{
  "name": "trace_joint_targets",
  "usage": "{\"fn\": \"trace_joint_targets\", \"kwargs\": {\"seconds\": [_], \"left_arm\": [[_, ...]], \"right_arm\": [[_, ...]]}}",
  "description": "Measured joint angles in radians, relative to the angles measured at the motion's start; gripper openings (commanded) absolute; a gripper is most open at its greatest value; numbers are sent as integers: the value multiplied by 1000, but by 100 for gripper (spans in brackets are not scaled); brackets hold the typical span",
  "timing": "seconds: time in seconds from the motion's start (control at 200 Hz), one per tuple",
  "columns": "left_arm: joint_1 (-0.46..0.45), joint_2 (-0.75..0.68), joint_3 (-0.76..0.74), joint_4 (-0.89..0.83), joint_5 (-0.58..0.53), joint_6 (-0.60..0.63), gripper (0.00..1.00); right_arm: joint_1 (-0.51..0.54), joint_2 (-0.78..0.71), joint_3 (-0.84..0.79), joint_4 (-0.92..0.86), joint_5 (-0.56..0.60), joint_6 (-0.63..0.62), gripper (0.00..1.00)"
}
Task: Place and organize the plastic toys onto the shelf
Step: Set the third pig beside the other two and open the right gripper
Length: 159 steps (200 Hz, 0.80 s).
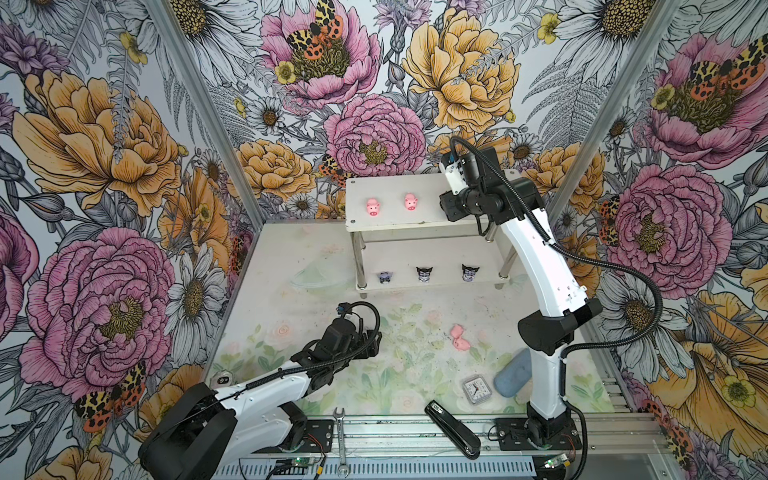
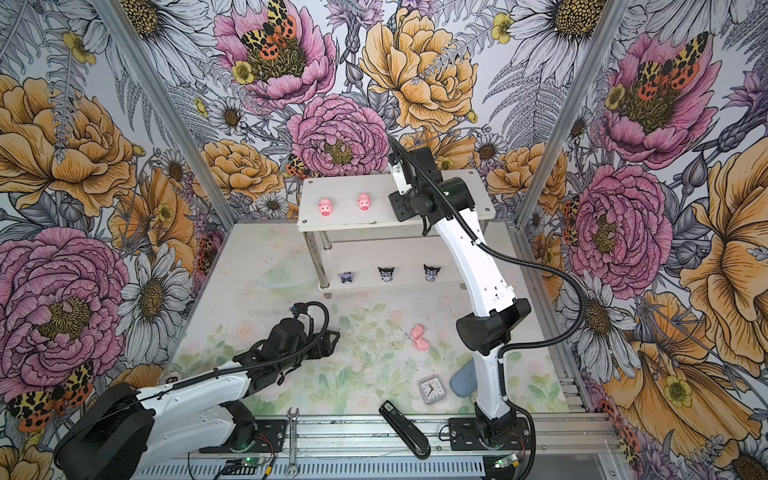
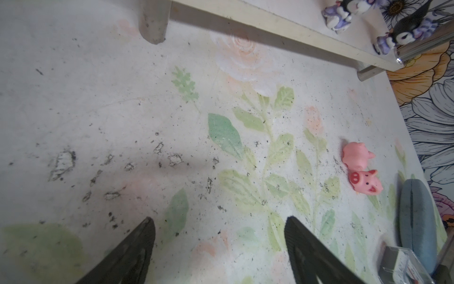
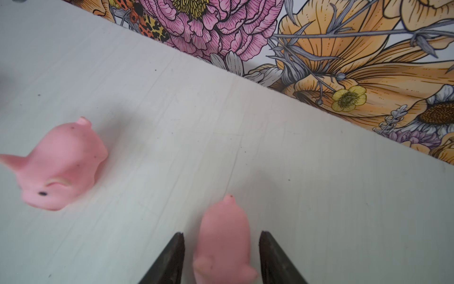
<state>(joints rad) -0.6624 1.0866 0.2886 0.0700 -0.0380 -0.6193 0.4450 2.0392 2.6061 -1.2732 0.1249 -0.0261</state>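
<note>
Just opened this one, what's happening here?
The right gripper is over the top tier of the shelf, jaws open around a third pig beside two placed pigs. Three black-eared figurines sit on the lower tier. Two loose pigs lie on the table; the left gripper, open and empty, hovers over it.

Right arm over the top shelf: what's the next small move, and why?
Probably close the right gripper again for a small adjustment: its jaws stand clear on both sides of a pig resting on the shelf, so it looks released. Two pigs lie on the table.
</note>
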Motion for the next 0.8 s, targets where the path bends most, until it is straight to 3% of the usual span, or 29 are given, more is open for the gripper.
{"fn": "trace_joint_targets", "kwargs": {"seconds": [0.22, 0.796], "left_arm": [[0, 2, 0, 2, 2, 0, 85], [0, 2, 0, 10, 3, 0, 85]], "right_arm": [[-20, 0, -5, 1, -47, 45, 35], [-11, -4, -45, 74, -108, 137, 31]]}}
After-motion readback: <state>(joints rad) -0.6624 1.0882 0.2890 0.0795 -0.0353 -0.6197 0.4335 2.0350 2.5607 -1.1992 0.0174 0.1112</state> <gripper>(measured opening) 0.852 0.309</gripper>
